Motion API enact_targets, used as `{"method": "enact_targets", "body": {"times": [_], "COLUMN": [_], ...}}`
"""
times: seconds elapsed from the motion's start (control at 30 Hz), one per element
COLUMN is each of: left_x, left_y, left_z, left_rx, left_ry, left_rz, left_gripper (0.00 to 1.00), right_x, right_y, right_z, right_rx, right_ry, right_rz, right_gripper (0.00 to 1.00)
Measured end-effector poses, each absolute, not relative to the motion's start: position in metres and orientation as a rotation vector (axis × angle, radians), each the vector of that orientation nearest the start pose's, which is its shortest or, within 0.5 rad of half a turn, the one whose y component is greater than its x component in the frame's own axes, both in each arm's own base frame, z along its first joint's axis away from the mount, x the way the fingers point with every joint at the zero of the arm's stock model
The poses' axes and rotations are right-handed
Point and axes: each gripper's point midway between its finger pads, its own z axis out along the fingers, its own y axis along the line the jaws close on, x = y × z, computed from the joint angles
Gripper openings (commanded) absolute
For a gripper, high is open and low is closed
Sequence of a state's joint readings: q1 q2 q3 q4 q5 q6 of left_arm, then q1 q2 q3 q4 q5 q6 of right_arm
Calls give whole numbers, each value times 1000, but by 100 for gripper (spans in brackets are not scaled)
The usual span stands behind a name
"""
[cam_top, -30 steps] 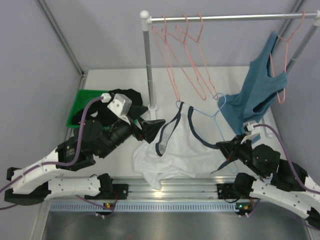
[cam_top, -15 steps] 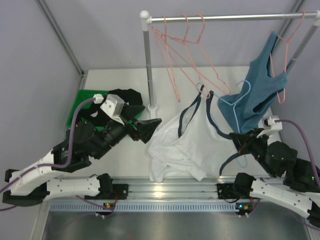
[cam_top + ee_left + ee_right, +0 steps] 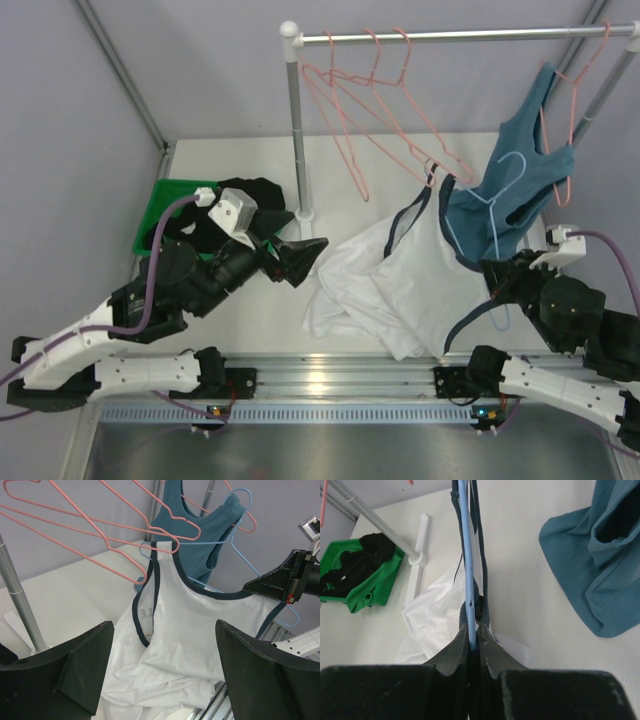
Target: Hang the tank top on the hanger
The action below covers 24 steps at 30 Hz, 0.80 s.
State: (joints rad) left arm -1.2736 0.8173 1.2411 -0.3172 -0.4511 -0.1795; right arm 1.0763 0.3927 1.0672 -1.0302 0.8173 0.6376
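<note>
The white tank top (image 3: 385, 285) with navy trim hangs by its strap and drapes onto the table. It also shows in the left wrist view (image 3: 200, 615) and the right wrist view (image 3: 432, 617). The light-blue wire hanger (image 3: 503, 170) is threaded through it. My right gripper (image 3: 497, 275) is shut on the hanger's wire (image 3: 466, 555) and holds it raised in front of the teal top; a navy strap lies against the wire at the jaws (image 3: 474, 630). My left gripper (image 3: 300, 257) is open and empty, left of the tank top (image 3: 165, 670).
Pink wire hangers (image 3: 370, 90) hang on the rack rail. A teal tank top (image 3: 520, 140) hangs on a pink hanger at the right. The rack pole (image 3: 296, 120) stands mid-table. A green bin (image 3: 160, 205) holds black garments. A metal rail (image 3: 330, 375) runs along the front.
My right gripper has lifted the blue hanger up and to the right, and the white tank top has been dragged up and right with it. The left gripper has hardly moved.
</note>
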Motion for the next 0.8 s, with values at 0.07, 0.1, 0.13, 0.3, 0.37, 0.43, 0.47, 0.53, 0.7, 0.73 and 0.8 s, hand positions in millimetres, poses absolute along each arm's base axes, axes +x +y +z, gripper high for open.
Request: {"method": "enact_targets", "body": {"times": [0.07, 0.1, 0.13, 0.3, 0.37, 0.43, 0.47, 0.53, 0.7, 0.73, 0.8], "left_x": [148, 148, 148, 148, 148, 148, 148, 148, 148, 149, 149], "left_y": [-245, -246, -246, -248, -248, -248, -248, -248, -250, -250, -251], "left_z": [445, 445, 444, 443, 443, 443, 443, 443, 442, 441, 441], "left_rx": [453, 454, 455, 463, 463, 464, 466, 468, 474, 475, 477], "left_ry": [1468, 1469, 1470, 1471, 1471, 1471, 1471, 1471, 1471, 1473, 1474], "left_rz": [-842, -842, -841, -839, -838, -838, -835, -835, -832, -831, -829], "left_gripper": [88, 88, 88, 88, 88, 88, 88, 88, 88, 88, 88], "right_x": [152, 152, 151, 151, 152, 152, 152, 154, 162, 164, 169], "right_y": [49, 48, 47, 42, 38, 33, 30, 25, 22, 23, 26], "right_z": [306, 304, 302, 298, 301, 310, 316, 334, 368, 373, 384], "right_rx": [137, 139, 143, 172, 186, 193, 195, 203, 198, 191, 172], "right_ry": [1838, 1845, 1851, 1853, 1841, 1822, 1811, 1778, 1714, 1705, 1688], "right_rz": [415, 412, 410, 395, 384, 375, 372, 365, 312, 297, 266], "right_gripper": [0, 0, 0, 0, 0, 0, 0, 0, 0, 0, 0]}}
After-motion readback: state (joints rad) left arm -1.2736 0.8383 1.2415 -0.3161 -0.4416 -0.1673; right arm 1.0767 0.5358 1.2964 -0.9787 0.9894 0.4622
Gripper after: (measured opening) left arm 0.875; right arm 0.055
